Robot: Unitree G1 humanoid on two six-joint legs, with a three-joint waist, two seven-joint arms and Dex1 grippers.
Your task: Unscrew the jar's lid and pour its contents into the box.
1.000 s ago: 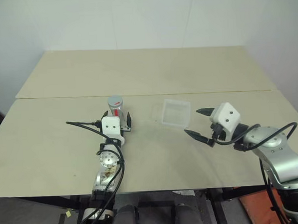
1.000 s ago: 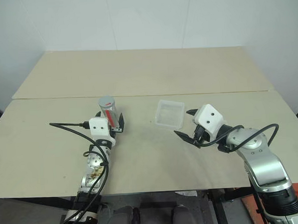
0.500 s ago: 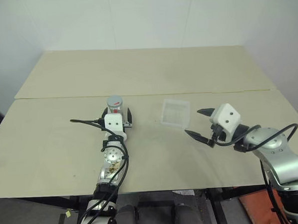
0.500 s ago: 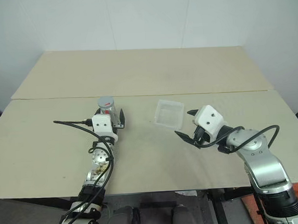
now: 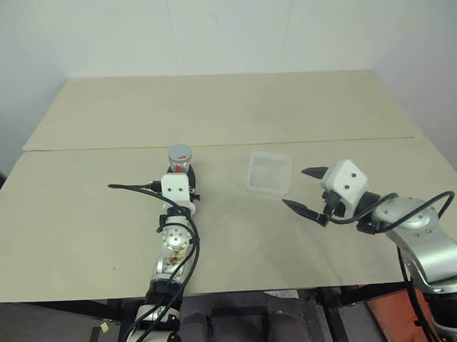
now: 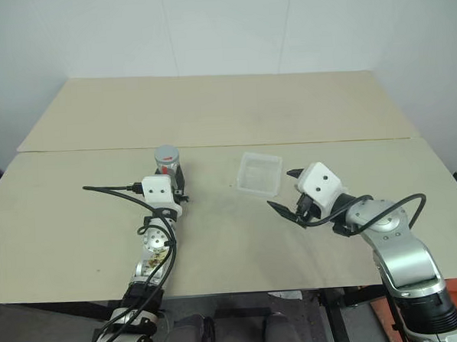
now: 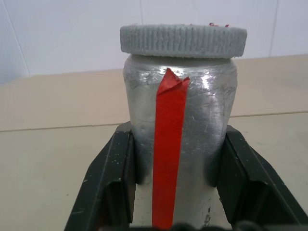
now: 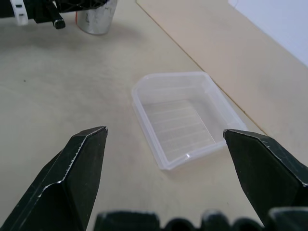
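On matte tan table (image 5: 93,216), left gripper (image 7: 175,187) clamping foil-silver jar (image 7: 180,144) — ribbed lid (image 7: 183,39) on, right gripper (image 5: 304,188) agape

Jar (image 7: 180,144): silvery-grey, marked by one red vertical stripe. Lid (image 7: 183,40): grey, finely ribbed at the rim, a red mark borne on top. Box (image 8: 182,118): clear plastic, faintly ridged at the base. Surface (image 5: 233,109): pale beige, plain. Tool fingers (image 8: 72,171): black.
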